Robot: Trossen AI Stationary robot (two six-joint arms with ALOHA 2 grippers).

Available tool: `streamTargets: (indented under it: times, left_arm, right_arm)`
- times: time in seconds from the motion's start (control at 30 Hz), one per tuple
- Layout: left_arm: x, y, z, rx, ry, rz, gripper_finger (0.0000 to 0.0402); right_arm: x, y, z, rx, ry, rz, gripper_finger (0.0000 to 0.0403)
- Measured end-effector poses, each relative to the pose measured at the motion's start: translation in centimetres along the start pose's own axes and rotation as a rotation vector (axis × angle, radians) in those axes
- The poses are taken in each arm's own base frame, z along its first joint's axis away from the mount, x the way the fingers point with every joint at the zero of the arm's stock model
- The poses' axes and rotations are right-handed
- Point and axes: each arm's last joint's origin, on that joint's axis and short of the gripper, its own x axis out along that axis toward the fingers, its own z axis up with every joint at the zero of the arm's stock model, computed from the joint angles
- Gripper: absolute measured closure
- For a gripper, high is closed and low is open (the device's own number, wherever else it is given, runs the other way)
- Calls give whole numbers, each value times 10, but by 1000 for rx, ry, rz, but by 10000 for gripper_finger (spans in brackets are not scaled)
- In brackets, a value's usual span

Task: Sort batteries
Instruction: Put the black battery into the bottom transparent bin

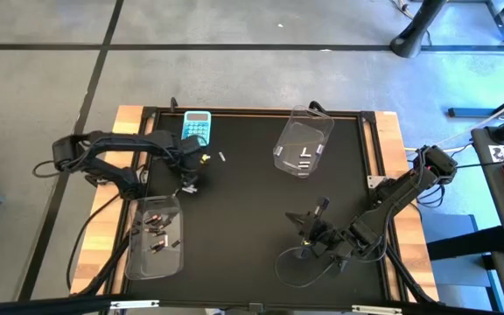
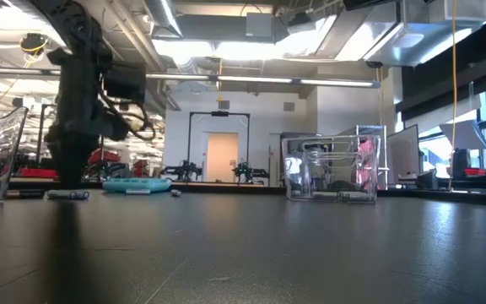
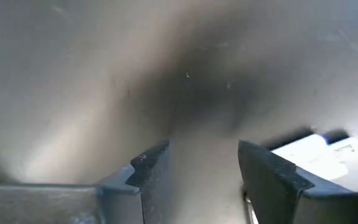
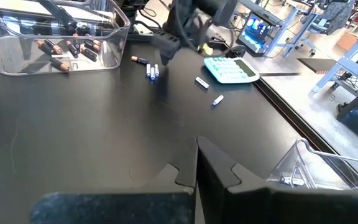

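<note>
A: Why is your left claw hanging beside the calculator?

B: Loose batteries lie near the calculator; fingers slightly parted, it holds nothing. Your right claw waits closed, well apart.

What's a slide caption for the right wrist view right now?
Left end effector hovering over loose batteries near the calculator; dark batteries already in the far bin.

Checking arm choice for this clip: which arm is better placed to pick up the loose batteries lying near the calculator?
Left. The left gripper hangs open right over the loose batteries beside the calculator. The right gripper sits far across the mat, shut.
</note>
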Motion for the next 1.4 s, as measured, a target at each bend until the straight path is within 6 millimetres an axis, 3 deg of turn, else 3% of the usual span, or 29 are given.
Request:
streamTargets:
  times: [0.17, 0.37, 0.73, 1.4]
  left_arm:
    - [-18, -1, -3, 0, -42, -14, 232]
    - [-22, -10, -19, -4, 20, 7, 239]
    - [-3, -18, -39, -71, 79, 12, 242]
    - [15, -18, -43, -125, 39, -42, 245]
  right_arm:
    - [0, 0, 0, 0, 0, 0, 396]
    - [0, 0, 0, 5, -2, 1, 396]
    - [0, 0, 0, 7, -1, 1, 396]
    - [0, 0, 0, 4, -2, 1, 396]
